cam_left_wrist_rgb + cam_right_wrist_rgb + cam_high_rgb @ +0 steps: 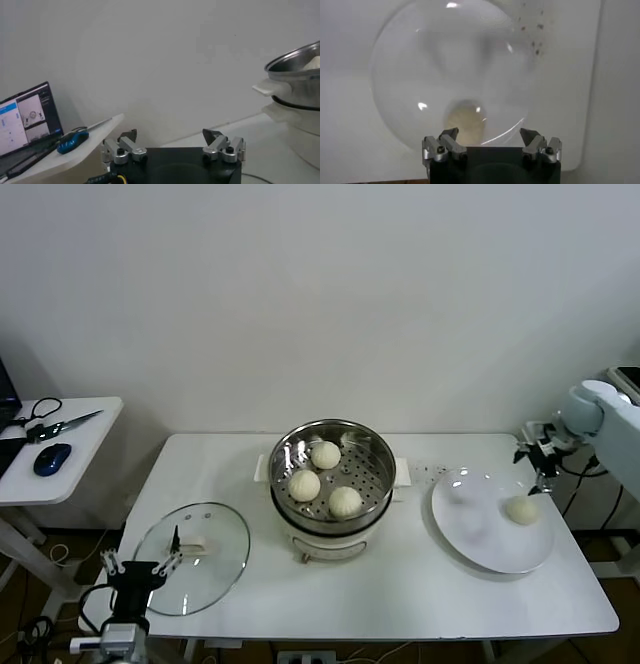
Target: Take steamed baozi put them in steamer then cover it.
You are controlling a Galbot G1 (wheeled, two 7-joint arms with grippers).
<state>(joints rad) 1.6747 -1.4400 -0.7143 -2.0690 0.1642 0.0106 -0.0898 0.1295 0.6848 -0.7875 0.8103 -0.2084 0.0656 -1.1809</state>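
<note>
Right gripper (490,142) jaws spread wide, gripping nothing, hanging over the one baozi on the plate (466,122); we see the white plate (470,534) on the bench's (400,594) right side, baozi (521,510) near its right rim. Left gripper (140,569) jaws also wide, empty, raised above the bench's front-left edge by the glass lid (205,569). Head view alone shows three baozi (304,485) inside the steamer (380,459), mid-bench, uncovered. Left wrist view catches only the steamer's left side and a bit of baozi, plus a laptop (27,125) and blue mouse (72,141) on the side table. Right wrist view shows the baozi just beyond the gripper body.
</note>
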